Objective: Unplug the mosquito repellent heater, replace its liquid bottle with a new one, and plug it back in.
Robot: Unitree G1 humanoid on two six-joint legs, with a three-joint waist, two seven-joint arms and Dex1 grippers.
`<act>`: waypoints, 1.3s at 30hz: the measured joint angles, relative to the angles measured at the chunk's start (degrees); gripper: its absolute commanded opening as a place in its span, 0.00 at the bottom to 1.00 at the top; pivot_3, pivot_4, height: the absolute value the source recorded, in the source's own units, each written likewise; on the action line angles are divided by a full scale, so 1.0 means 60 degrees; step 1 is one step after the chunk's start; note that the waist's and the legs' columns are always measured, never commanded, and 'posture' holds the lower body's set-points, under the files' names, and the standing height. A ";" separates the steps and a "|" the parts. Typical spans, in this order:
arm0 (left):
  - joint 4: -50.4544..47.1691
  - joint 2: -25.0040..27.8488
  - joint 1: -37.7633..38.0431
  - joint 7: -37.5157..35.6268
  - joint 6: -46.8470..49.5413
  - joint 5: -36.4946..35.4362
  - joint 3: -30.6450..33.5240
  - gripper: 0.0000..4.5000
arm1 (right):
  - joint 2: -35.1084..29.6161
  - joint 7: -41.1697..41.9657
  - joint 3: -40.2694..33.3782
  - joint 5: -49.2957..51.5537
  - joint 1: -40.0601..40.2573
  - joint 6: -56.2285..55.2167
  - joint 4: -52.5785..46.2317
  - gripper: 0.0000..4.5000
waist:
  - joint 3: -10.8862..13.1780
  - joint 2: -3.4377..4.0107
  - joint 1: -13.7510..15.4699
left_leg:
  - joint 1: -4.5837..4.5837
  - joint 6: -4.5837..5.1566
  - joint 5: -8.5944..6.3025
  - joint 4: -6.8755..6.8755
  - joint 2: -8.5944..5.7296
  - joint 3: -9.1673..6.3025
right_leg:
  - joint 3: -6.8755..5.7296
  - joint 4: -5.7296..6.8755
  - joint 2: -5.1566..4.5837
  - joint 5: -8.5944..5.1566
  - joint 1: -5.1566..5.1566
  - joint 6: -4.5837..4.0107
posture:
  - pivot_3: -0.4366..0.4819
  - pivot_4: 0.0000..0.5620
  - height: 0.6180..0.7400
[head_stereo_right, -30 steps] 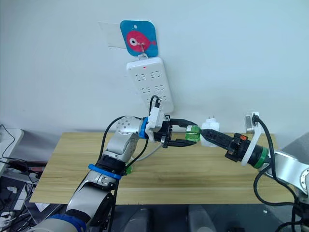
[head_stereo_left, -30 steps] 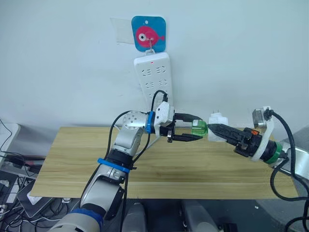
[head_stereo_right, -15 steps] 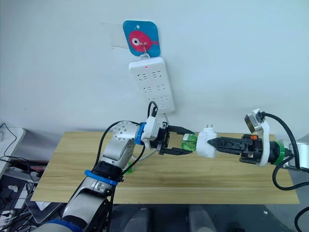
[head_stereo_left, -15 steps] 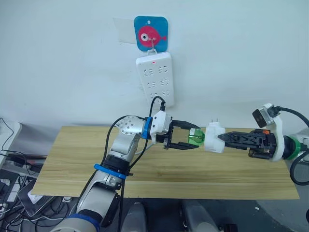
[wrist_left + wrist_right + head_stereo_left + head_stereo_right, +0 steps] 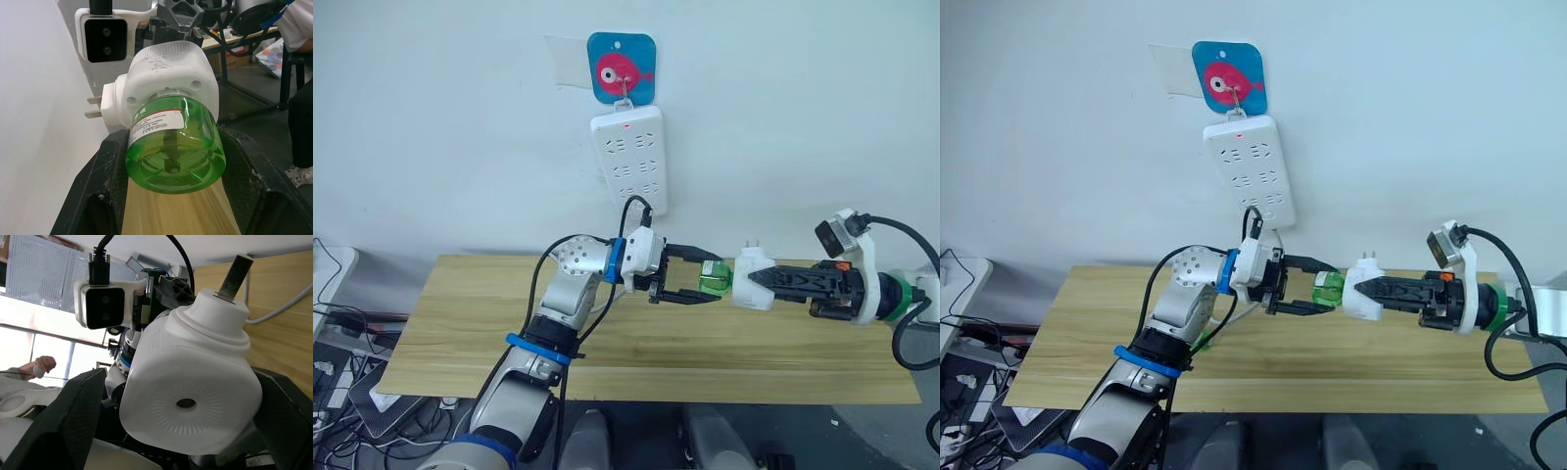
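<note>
Above the wooden desk (image 5: 460, 323), the two arms meet in mid-air. The right gripper (image 5: 756, 280) is clamped on the mosquito repellent heater (image 5: 751, 278), its black fingers pressed on opposite sides of the white body; the two plug prongs stick out level from the heater, toward the wall. In the right wrist view the heater (image 5: 190, 391) sits between the fingers with its round vent hole facing the camera, and most of what lies beyond it is blocked.

The green liquid bottle (image 5: 713, 278) projects from the heater's far end, straight toward the left gripper (image 5: 705, 280). That gripper's fingers are spread moderately and lie on either side of the bottle. In the left wrist view the bottle (image 5: 173, 147) sits between both black fingers (image 5: 105, 181), close against them, but the pictures do not settle whether the pads actually press on it. The bottle's neck is hidden inside the heater, so whether it is seated fully cannot be made out.

Behind the left gripper, on the wall, hangs a white power strip (image 5: 629, 159) under a blue fish hook plate (image 5: 622, 69).
</note>
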 measured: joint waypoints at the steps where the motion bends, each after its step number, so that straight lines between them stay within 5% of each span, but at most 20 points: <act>1: -0.0074 0.0002 0.0000 0.0003 -0.0014 0.0000 -0.0001 0.51 | 0.0000 -0.0042 0.0002 -0.0001 0.0000 0.0001 0.0016 0.78 | 0.0000 0.0000 0.0000 | -0.0001 0.0000 0.0000 0.0001 0.0000 0.0000 | 0.0001 0.0000 0.0000 0.0000 0.0000 0.0000 | 0.42 0.35 1.00; 3: -0.0120 0.0022 -0.0001 0.0025 -0.0078 0.0009 -0.0008 0.51 | -0.0003 -0.0070 0.0007 -0.0003 -0.0006 0.0021 0.0030 0.69 | 0.0000 0.0001 -0.0001 | 0.0000 0.0001 0.0000 0.0001 0.0000 0.0001 | 0.0002 0.0001 0.0000 0.0000 0.0001 0.0000 | 0.42 0.35 1.00; 11: -0.0351 0.0114 0.0041 0.0064 0.1031 -0.0236 -0.0041 0.51 | -0.0053 -0.0155 0.0004 -0.0003 0.0042 -0.0022 -0.0081 0.69 | 0.0000 0.0001 0.0001 | -0.0002 0.0003 -0.0002 0.0005 0.0000 -0.0001 | 0.0001 0.0001 0.0000 0.0001 0.0001 0.0001 | 0.42 0.35 1.00; 13: -0.0872 0.0354 0.0053 0.0219 0.3045 -0.0820 -0.0149 0.51 | -0.0194 -0.0196 0.0002 -0.0003 0.0088 -0.0121 -0.0296 0.69 | 0.0001 0.0000 -0.0017 | -0.0003 0.0006 -0.0004 0.0005 0.0001 -0.0004 | -0.0001 0.0002 0.0001 0.0000 0.0000 0.0002 | 0.42 0.35 1.00; 16: -0.1397 0.0949 -0.0555 0.0606 0.8271 -0.2514 -0.0286 0.51 | -0.0383 -0.0208 0.0030 -0.0001 0.0144 -0.0137 -0.0634 0.69 | 0.0002 -0.0002 -0.0051 | -0.0010 0.0009 -0.0005 0.0018 0.0002 -0.0031 | -0.0024 0.0007 0.0004 -0.0002 0.0001 0.0005 | 0.42 0.35 1.00; 21: 0.0136 0.0784 -0.2093 0.1510 1.4394 -0.4410 0.0521 0.51 | -0.0516 -0.0044 0.0041 0.0079 0.0103 -0.0310 -0.0686 0.69 | 0.0005 -0.0006 -0.0056 | -0.0019 0.0009 -0.0005 0.0031 -0.0004 -0.0042 | -0.0039 0.0004 0.0005 -0.0026 0.0003 0.0048 | 0.42 0.35 1.00; 23: 0.0527 0.0723 -0.2331 0.1710 1.5341 -0.4697 0.0748 0.67 | -0.0520 -0.0006 0.0063 0.0110 0.0073 -0.0326 -0.0689 0.69 | 0.0005 -0.0006 -0.0057 | -0.0021 0.0009 -0.0005 0.0024 -0.0002 -0.0043 | -0.0040 -0.0002 0.0006 -0.0025 0.0001 0.0045 | 0.42 0.36 1.00; 28: 0.0411 0.0858 -0.2242 0.1837 1.4944 -0.4646 0.0745 0.99 | -0.0528 -0.0075 0.0091 0.0026 0.0072 -0.0316 -0.0668 0.69 | 0.0007 -0.0007 -0.0041 | -0.0021 0.0008 -0.0005 0.0013 0.0007 -0.0035 | -0.0036 -0.0004 0.0006 -0.0002 -0.0006 0.0003 | 0.41 0.36 1.00; 36: -0.0150 0.1385 -0.2182 0.1314 1.2477 -0.4039 0.0755 1.00 | -0.0519 -0.0274 0.0039 0.0024 0.0130 -0.0340 -0.0269 0.69 | 0.0008 -0.0008 -0.0012 | -0.0020 0.0008 -0.0006 0.0022 0.0003 -0.0010 | -0.0016 -0.0006 0.0000 -0.0001 -0.0005 0.0005 | 0.42 0.35 1.00; 39: -0.1512 0.1998 -0.1626 0.0509 1.0014 -0.3168 0.0527 1.00 | -0.0518 -0.0348 -0.0136 0.0021 0.0218 -0.0309 0.0099 0.69 | 0.0007 -0.0006 -0.0023 | -0.0009 0.0000 -0.0002 0.0001 0.0010 0.0015 | 0.0002 -0.0012 0.0001 0.0000 -0.0007 0.0003 | 0.43 0.35 1.00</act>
